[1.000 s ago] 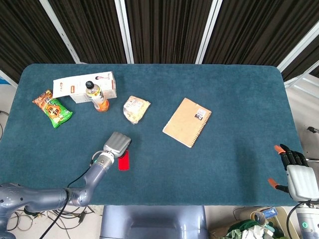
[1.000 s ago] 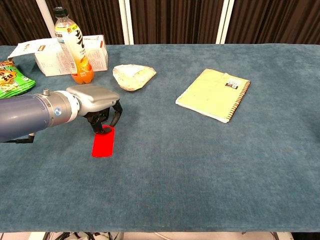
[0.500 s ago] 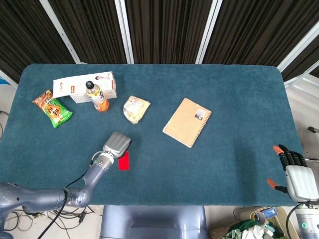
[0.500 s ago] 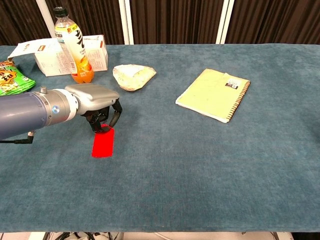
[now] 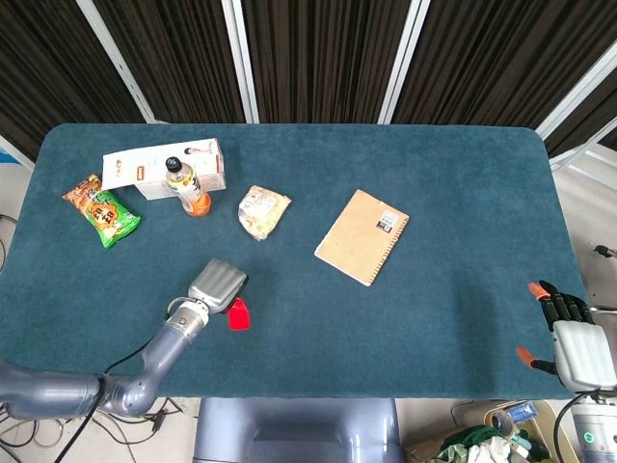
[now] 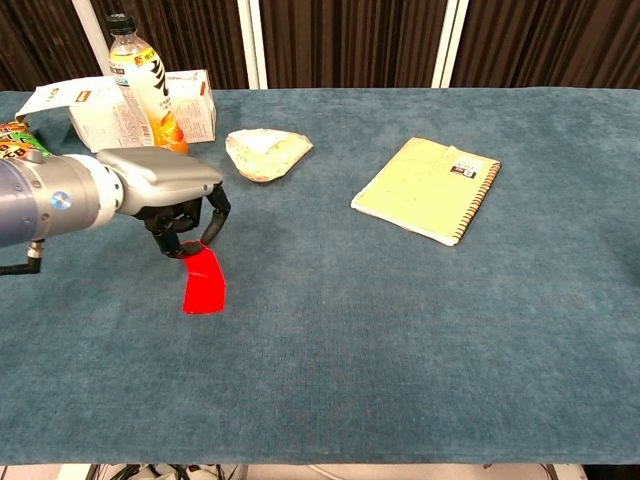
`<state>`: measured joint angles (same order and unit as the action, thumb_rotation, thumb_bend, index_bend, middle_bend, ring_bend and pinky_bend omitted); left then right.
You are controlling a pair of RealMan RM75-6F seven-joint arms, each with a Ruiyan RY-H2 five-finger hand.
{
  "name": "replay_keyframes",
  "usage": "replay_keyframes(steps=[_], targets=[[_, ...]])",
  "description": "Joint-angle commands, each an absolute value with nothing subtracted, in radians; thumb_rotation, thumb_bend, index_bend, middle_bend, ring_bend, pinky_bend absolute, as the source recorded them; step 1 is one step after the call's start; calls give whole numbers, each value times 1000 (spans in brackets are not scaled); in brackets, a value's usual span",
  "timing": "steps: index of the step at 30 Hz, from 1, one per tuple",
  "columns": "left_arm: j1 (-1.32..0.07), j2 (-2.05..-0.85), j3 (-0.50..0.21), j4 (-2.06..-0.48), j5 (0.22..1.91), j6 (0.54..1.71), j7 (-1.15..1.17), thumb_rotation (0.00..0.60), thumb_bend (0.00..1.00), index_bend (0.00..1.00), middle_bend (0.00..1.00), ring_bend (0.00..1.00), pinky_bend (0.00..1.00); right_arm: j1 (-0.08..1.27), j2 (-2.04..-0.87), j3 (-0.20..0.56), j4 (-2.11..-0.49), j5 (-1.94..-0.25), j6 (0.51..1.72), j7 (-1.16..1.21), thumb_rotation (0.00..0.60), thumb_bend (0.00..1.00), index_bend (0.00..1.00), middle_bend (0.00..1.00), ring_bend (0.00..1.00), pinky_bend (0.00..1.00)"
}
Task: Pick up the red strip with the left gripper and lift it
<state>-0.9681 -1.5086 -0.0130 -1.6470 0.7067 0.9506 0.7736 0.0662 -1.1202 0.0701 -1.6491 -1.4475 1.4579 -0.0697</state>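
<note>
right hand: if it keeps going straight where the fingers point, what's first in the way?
Right hand sits off the table's near right corner, fingers pointing up-left. That line crosses bare cloth; the back wall looks like the first thing met, though height is unclear.

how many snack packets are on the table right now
2. A green snack packet lies at the far left edge, left of the white box and bottle. A pale wrapped snack lies right of the bottle. None seem hidden.

Red strip (image 6: 204,284); teal table (image 5: 453,193); tan notebook (image 5: 362,236).
</note>
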Motion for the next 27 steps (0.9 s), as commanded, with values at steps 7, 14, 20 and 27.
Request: replay_keyframes(steps=[7, 14, 20, 27], targets=[[-937, -1360, 0, -1802, 772, 970, 721, 600, 574, 663, 930, 820, 758, 66, -1120, 69, -1651, -1447, 1456, -69, 600, 35, 152, 91, 151, 122], [-920, -1287, -34, -1859, 836, 967, 630, 600, 572, 664, 930, 820, 758, 66, -1121, 69, -1652, -1449, 1458, -72, 600, 35, 152, 91, 151, 122], [-952, -1291, -88, -1839, 814, 963, 623, 600, 571, 666, 930, 820, 758, 65, -1122, 69, -1654, -1449, 1460, -73, 600, 36, 152, 91, 150, 122], [-1056, -1322, -162, -1808, 664, 951, 712, 600, 570, 672, 930, 820, 758, 66, -1123, 70, -1652, -1447, 1457, -74, 600, 35, 152, 91, 151, 122]])
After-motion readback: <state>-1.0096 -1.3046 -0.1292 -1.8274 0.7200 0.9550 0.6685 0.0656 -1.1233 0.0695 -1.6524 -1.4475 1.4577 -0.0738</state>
